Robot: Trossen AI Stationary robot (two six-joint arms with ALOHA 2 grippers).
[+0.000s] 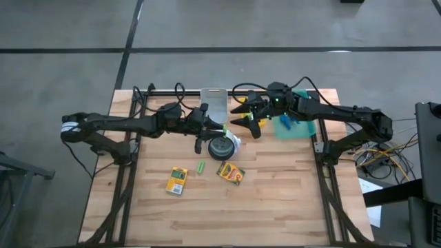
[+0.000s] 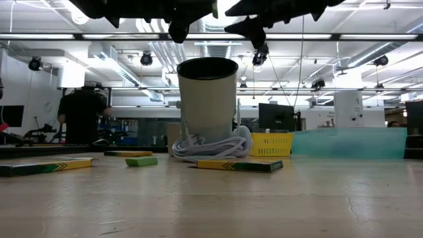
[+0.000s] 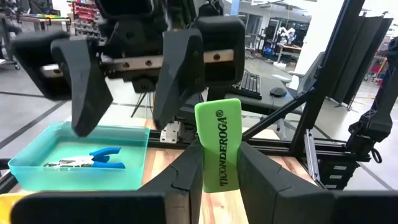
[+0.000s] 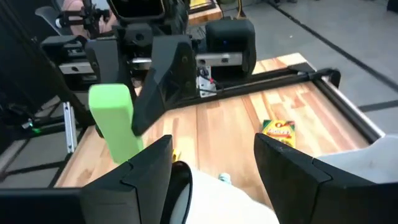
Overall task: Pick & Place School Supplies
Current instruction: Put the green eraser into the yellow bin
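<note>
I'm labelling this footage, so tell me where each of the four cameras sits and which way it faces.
High: overhead, straight down on the table, both arms.
Low: table height, level past the cup into the room; arms overhead.
Left wrist: past the left gripper shut on the green eraser, toward the right gripper and teal tray.
Right wrist: past the open right gripper's own fingers, toward the left gripper.
Shared: the eraser, both wrist views.

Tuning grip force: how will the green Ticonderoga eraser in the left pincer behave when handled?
The green eraser, upright in the left pincer, keeps a straight block shape, so it is probably fairly stiff. It is small, likely light. Its flat faces suggest it won't roll, though standing on end it might tip.
</note>
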